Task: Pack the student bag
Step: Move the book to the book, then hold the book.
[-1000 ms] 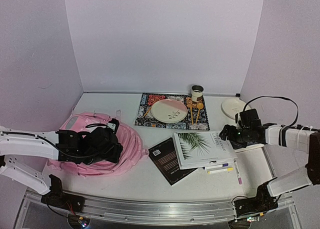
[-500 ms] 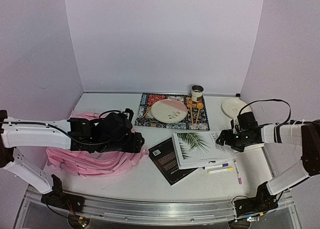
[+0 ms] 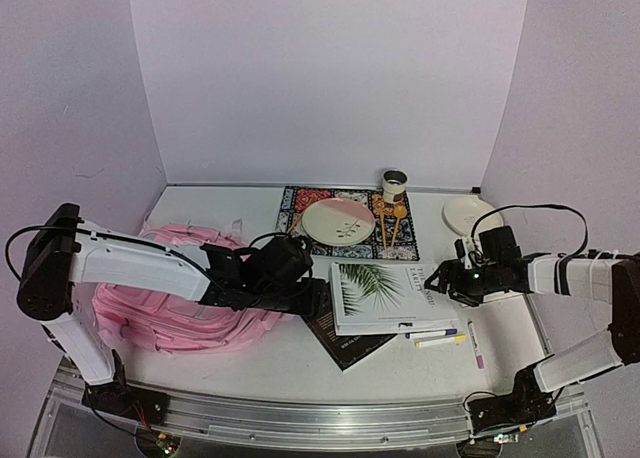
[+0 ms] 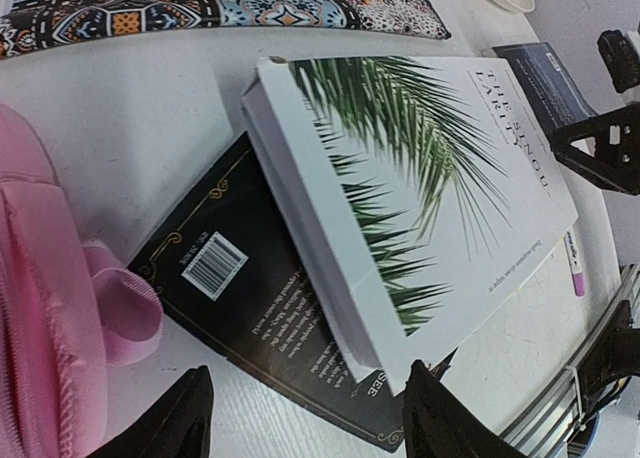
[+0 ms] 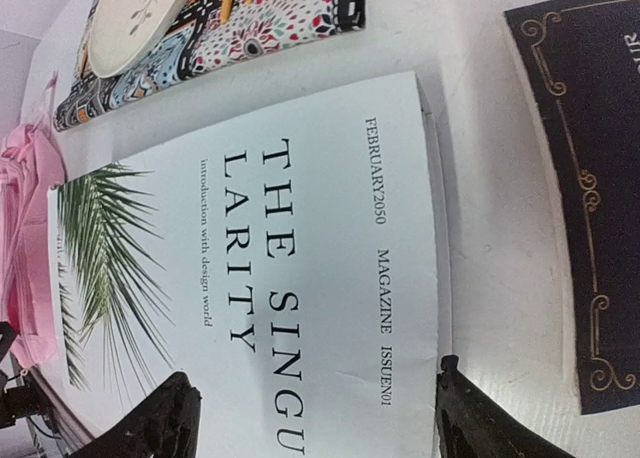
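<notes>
Student bag (image 3: 150,318) slumped at left edge of white tabletop (image 3: 290,368); lilac walls (image 3: 330,78) around. Left gripper (image 4: 308,373), right gripper (image 5: 312,370): jaws apart, at opposite ends of white magazine (image 3: 385,293).

black book (image 4: 250,313) partly buried under white magazine (image 4: 430,178), student bag (image 3: 145,320) middle covered by left arm (image 3: 150,262), opening perhaps hidden too

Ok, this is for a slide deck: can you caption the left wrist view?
Open left fingers above a white palm-leaf book overlapping a black book, pink bag at left.
</notes>
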Controlling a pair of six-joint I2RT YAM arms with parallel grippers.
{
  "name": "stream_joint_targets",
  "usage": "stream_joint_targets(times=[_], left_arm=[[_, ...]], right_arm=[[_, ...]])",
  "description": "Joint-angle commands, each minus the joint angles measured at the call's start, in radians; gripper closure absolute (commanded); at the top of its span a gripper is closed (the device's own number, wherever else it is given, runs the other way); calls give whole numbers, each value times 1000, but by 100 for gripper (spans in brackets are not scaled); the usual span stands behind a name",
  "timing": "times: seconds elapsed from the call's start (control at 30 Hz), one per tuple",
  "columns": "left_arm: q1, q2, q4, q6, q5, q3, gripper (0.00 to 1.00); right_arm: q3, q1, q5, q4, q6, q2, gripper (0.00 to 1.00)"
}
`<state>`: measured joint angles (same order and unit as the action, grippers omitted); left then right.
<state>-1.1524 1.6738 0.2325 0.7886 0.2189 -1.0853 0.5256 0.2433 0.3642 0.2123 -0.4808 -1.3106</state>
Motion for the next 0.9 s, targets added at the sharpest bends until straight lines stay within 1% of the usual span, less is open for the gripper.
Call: stream_joint_targets(times=[0.0, 0.13, 0.27, 0.37, 0.5, 0.77, 0.87], left_arm=[[12, 52, -88, 13, -39, -68, 35], [24, 78, -99, 18, -36, -69, 38], [42, 94, -99, 23, -28, -53, 42], [55, 82, -99, 34, 1, -18, 46], [73, 77, -99, 41, 16, 20, 51], [83, 94, -99, 47, 18, 37, 64], [89, 94, -99, 51, 19, 45, 68]], right_arm=[[-7, 43, 80, 31, -19, -3, 20], [9, 102, 75, 44, -31, -24, 21], [24, 134, 80, 44, -30, -34, 21], [22, 135, 60, 40, -24, -20, 20], [24, 128, 23, 30, -5, -18, 16], [26, 81, 47, 59, 1, -63, 12], [26, 68, 68, 82, -1, -84, 11]])
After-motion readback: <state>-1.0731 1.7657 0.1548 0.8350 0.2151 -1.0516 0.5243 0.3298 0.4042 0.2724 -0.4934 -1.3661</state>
